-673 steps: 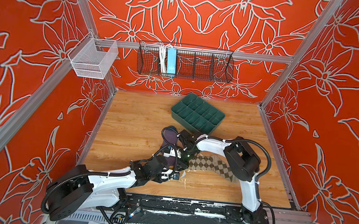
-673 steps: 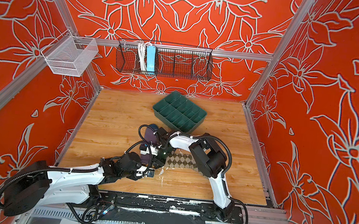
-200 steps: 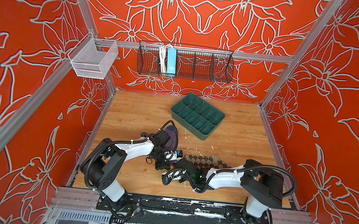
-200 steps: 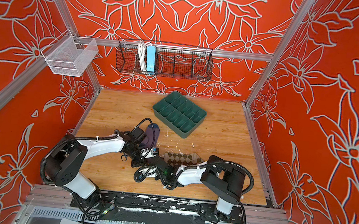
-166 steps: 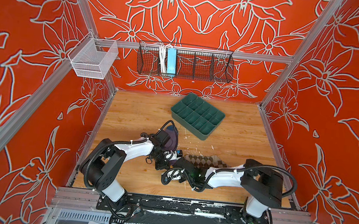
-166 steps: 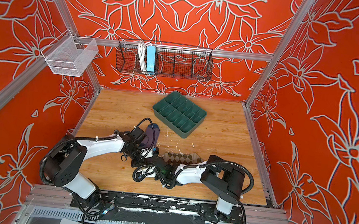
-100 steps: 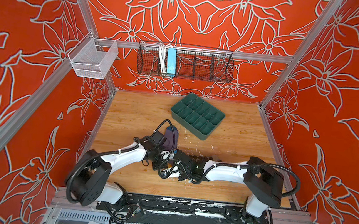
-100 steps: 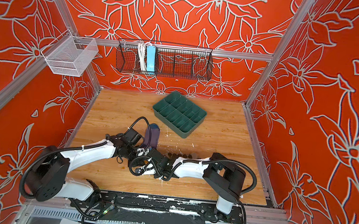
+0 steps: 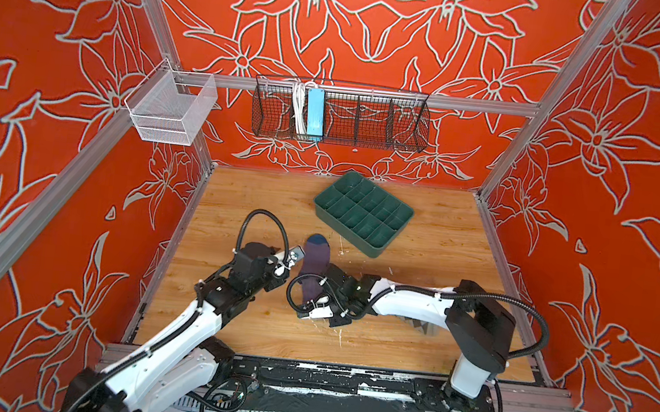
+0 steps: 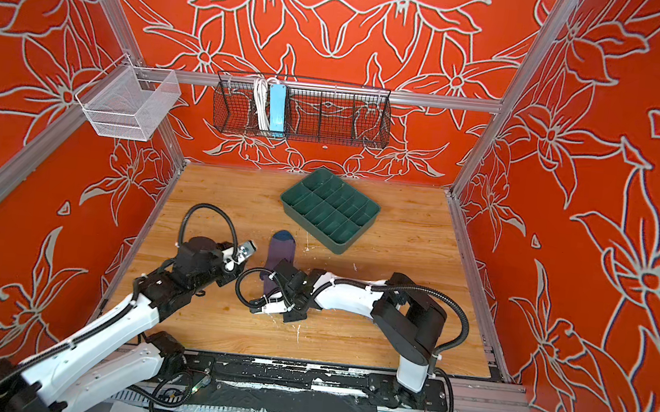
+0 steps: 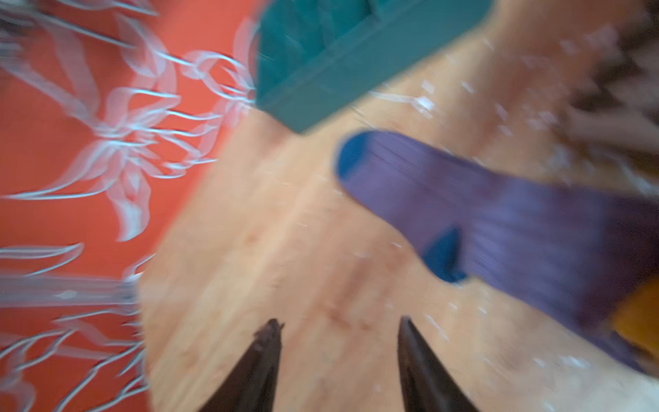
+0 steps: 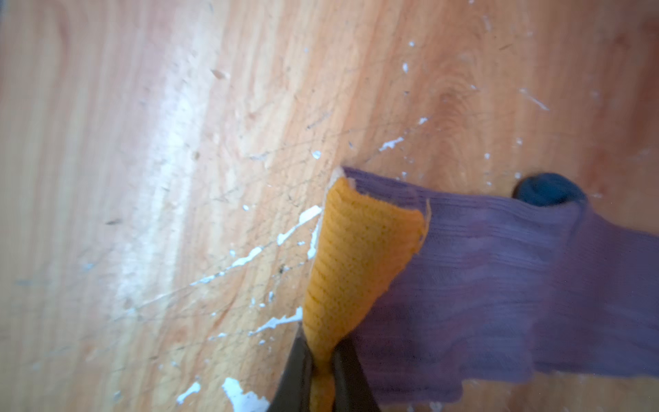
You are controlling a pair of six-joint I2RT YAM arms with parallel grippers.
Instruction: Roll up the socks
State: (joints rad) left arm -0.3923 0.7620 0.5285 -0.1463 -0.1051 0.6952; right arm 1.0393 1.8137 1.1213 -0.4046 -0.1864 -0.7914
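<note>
The purple sock (image 9: 316, 262) lies flat on the wooden table, blue toe (image 9: 316, 240) pointing to the back, in both top views (image 10: 280, 254). My right gripper (image 12: 322, 353) is shut on its mustard-yellow cuff (image 12: 356, 257), which is lifted into a fold. My left gripper (image 11: 338, 323) is open over bare wood just left of the purple sock (image 11: 499, 214), holding nothing. The argyle sock (image 9: 422, 327) lies mostly hidden under the right arm; a blurred part of the argyle sock (image 11: 606, 89) shows in the left wrist view.
A green divided tray (image 9: 373, 251) sits behind the socks, to the right. A black wire basket (image 9: 339, 118) hangs on the back rail and a white mesh basket (image 9: 171, 109) on the left wall. White flecks dot the wood.
The left gripper opened, let go of the purple sock and drew back to the left. The right gripper shut on the yellow cuff, and its arm swung over the argyle sock.
</note>
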